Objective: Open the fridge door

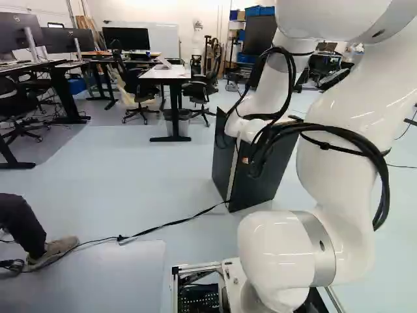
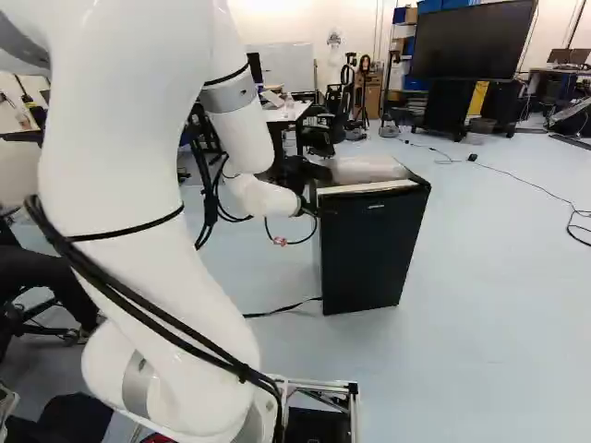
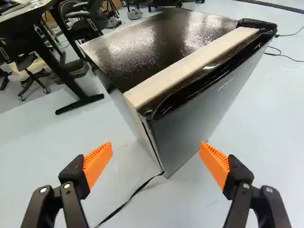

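In the right base view, the fridge (image 2: 369, 254) blocks the middle, with passing room to its right.

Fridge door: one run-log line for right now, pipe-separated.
task: open fridge | door: closed | gripper: open, nothing gripped | contact: none visible | door corner: ahead of gripper | status: door not yet opened

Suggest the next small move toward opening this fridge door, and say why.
Probably ease the open fingers forward, toward the near upright edge of the fridge door. In the wrist view that edge lies ahead, between the two of them, and they grip nothing. A thin dark seam beside it seems to mark where door meets body, a likely place to catch it.
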Robot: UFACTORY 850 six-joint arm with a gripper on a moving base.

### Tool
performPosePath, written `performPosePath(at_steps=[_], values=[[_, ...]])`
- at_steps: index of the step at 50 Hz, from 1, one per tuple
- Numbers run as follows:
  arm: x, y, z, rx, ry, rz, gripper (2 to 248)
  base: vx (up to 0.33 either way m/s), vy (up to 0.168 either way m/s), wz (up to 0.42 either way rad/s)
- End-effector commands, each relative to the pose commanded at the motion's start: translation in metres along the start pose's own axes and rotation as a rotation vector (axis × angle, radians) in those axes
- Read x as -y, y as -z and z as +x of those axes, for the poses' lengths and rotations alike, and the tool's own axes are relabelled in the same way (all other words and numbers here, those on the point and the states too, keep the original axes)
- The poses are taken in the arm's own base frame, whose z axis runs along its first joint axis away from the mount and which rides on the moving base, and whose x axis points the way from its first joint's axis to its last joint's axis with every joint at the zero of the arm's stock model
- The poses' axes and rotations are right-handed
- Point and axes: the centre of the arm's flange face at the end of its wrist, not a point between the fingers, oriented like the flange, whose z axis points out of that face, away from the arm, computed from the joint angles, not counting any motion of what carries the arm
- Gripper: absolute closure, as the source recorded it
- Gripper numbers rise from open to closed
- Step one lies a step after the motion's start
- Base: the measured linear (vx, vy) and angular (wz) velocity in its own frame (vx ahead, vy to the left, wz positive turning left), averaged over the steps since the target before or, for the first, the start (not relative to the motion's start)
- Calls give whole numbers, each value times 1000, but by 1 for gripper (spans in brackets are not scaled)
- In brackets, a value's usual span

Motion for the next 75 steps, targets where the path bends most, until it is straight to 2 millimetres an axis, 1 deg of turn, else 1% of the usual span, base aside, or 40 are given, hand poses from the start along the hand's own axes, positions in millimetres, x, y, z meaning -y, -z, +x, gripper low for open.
performPosePath(at_steps=[28,50,59,75], values=[[-8,-30,14,32,-87,-67,3,0,0,0],[-21,-48,23,57,-163,-123,3,0,0,0],[-31,-49,23,71,-204,-154,3,0,0,0],[-60,-36,14,126,-367,-262,3,-4,-3,-15]])
